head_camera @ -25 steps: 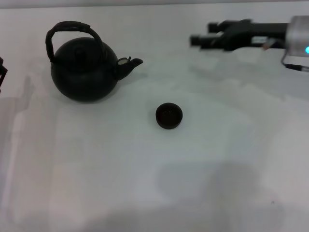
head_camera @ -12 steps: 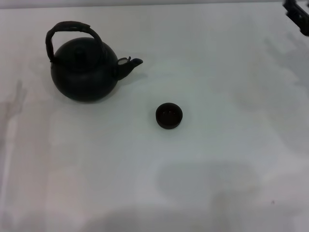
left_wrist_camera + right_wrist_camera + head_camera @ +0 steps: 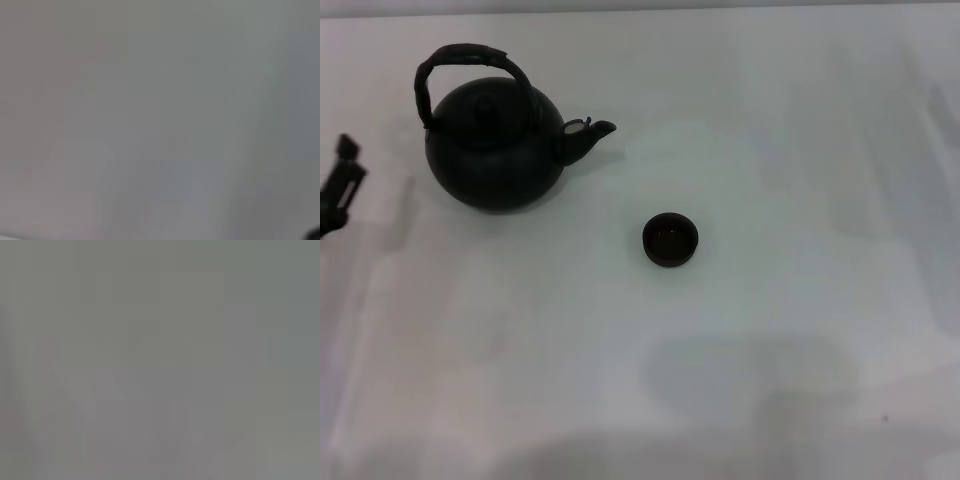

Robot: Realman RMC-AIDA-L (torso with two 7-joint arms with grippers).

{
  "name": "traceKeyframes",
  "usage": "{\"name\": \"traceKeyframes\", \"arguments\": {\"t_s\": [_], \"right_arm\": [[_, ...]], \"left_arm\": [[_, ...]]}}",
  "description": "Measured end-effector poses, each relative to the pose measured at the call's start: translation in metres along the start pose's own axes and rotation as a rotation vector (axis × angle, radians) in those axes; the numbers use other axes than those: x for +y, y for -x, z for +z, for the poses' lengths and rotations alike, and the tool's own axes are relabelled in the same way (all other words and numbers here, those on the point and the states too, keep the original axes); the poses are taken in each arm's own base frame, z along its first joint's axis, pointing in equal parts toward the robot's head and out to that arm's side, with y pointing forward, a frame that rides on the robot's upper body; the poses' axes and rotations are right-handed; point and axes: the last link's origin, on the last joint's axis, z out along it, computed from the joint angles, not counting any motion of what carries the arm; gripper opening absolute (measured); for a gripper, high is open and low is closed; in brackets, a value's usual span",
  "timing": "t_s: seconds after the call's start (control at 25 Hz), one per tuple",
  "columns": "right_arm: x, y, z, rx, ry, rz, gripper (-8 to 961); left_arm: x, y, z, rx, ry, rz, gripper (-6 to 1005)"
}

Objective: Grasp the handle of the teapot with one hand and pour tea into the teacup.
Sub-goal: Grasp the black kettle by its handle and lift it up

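In the head view the round matte black teapot [image 3: 495,145] stands upright at the back left of the white table [image 3: 770,330], its short spout [image 3: 590,135] pointing right. Its arched black handle [image 3: 465,62] rises over the lid, untouched. The tiny dark teacup [image 3: 670,239] sits near the middle of the table, to the right of and nearer than the spout. My left gripper [image 3: 340,180] shows only as a dark tip at the left edge, apart from the teapot. My right gripper is out of view. Both wrist views show only blank grey.
The white table's far edge [image 3: 640,10] runs along the top of the head view. Faint shadows lie on the surface near the front.
The right arm, at the upper right a second ago, has withdrawn out of view. The left gripper's tip has come into view at the left edge. Teapot and teacup have not moved.
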Motion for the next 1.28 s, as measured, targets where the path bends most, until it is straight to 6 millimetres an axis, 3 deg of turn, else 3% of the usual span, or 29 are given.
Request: {"name": "traceKeyframes", "arguments": {"t_s": [0.36, 0.84, 1.28], "right_arm": [[0.001, -0.003, 0.004, 0.033, -0.009, 0.016, 854], [0.000, -0.002, 0.005, 0.031, -0.011, 0.021, 854], [-0.001, -0.001, 0.006, 0.029, -0.011, 0.026, 854]], "left_arm": [[0.021, 0.000, 0.028, -0.032, 0.134, 0.038, 891], [0.023, -0.004, 0.069, -0.090, 0.170, 0.128, 888], [0.025, 0.000, 0.083, -0.139, 0.175, 0.190, 879]]}}
